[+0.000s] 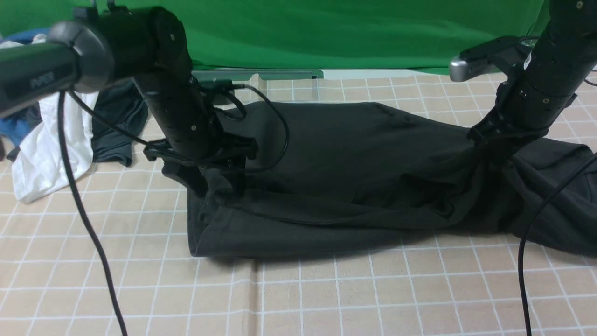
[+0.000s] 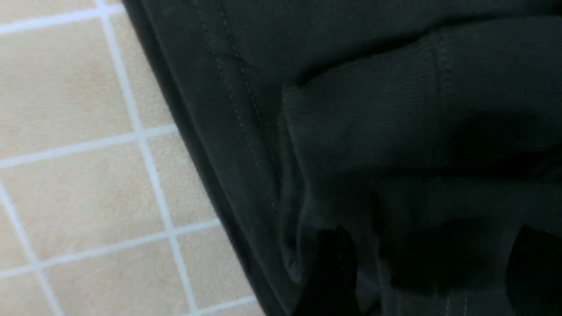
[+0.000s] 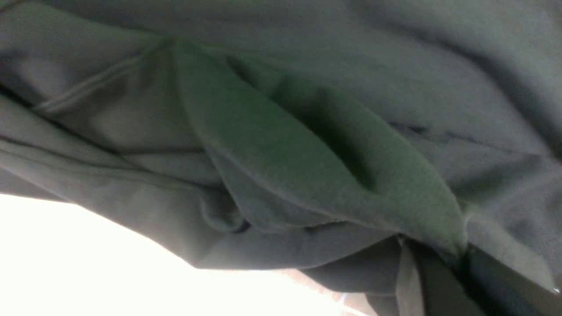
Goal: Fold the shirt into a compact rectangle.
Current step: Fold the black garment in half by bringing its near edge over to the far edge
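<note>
On the checked tablecloth (image 1: 298, 298) the black T-shirt (image 1: 336, 177) lies from centre to right, its near edge rolled over. We find the left gripper (image 1: 218, 183) open at the left end, and lifting it may snag loose cloth. The right gripper (image 1: 490, 154) clamps a raised bunch, so a hard pull could drag the fold open.

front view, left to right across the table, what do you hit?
In order: blue cloth → white garment → dark grey garment → left gripper → right gripper. The black shirt spans under both grippers, so it has no place in the order.
</note>
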You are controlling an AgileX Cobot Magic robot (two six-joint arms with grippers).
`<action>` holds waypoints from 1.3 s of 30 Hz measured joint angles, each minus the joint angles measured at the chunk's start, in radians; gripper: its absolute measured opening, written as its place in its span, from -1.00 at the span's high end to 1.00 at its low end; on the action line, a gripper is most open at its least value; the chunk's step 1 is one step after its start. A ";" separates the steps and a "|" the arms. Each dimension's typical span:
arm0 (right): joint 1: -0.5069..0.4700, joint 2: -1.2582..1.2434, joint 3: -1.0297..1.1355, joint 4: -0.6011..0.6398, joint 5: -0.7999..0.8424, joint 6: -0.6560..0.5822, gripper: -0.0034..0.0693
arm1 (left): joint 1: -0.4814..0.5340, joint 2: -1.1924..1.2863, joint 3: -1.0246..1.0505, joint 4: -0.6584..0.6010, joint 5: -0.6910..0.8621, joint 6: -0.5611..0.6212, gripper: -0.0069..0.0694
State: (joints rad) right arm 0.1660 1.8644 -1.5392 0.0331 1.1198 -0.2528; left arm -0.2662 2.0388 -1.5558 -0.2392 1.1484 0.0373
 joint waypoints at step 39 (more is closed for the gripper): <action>0.000 -0.030 -0.021 0.022 -0.390 -0.013 0.72 | 0.193 -0.002 -0.332 0.046 -0.124 -0.126 0.73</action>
State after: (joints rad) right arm 0.1660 1.8342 -1.5598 0.0548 0.7301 -0.2657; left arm -0.0728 2.0373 -1.8873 -0.1936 1.0249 -0.0888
